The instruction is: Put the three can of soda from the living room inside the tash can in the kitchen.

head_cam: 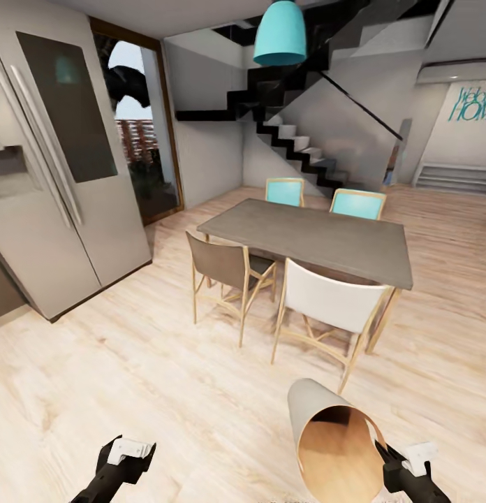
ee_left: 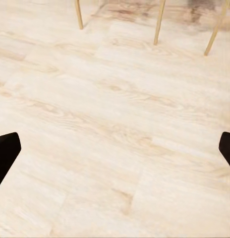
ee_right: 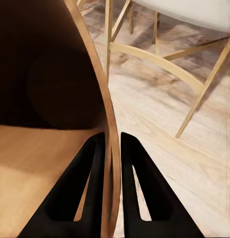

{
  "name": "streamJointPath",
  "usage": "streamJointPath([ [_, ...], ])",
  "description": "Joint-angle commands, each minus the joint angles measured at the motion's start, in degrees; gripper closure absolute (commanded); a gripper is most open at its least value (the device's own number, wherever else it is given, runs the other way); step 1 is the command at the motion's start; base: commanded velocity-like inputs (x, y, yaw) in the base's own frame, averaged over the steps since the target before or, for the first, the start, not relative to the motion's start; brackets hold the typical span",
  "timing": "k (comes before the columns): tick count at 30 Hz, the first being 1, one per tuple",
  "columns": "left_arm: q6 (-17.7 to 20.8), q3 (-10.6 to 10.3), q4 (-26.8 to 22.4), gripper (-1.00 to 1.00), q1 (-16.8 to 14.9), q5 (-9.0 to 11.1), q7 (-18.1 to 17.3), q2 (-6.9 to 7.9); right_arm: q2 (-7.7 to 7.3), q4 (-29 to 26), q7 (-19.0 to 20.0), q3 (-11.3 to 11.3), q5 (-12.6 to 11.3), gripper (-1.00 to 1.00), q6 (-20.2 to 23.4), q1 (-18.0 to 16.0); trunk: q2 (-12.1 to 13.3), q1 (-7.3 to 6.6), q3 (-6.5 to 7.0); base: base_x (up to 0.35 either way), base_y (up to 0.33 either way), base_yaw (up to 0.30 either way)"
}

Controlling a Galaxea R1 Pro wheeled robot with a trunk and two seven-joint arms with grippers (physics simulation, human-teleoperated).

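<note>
- The right gripper pinches the rim of the trash can, one finger inside and one outside, holding it tipped above the wood floor.
- The left gripper hangs spread wide, grasping nothing.
- A dining table with chairs stands ahead, a steel fridge to the left.

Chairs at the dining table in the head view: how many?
4. A brown chair and a white chair stand on the table's near side; two teal chairs stand on its far side. The table may hide others.
</note>
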Motion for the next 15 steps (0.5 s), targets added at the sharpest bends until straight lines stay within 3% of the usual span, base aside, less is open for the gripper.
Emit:
streamJointPath([
  [1,0.00,0.00,0.00,-1.00,0.00,0.00,0.00,-0.01,0.01,-0.09,0.44,-0.02,-0.68,1.00,0.09,-0.02,0.00,0.00,-0.02,0.000,-0.289,-0.224],
  [15,0.00,0.00,0.03,-1.00,0.00,0.00,0.00,0.01,0.02,-0.09,0.44,-0.05,-0.68,1.00,0.08,-0.02,0.00,0.00,-0.44,0.000,-0.289,-0.224],
])
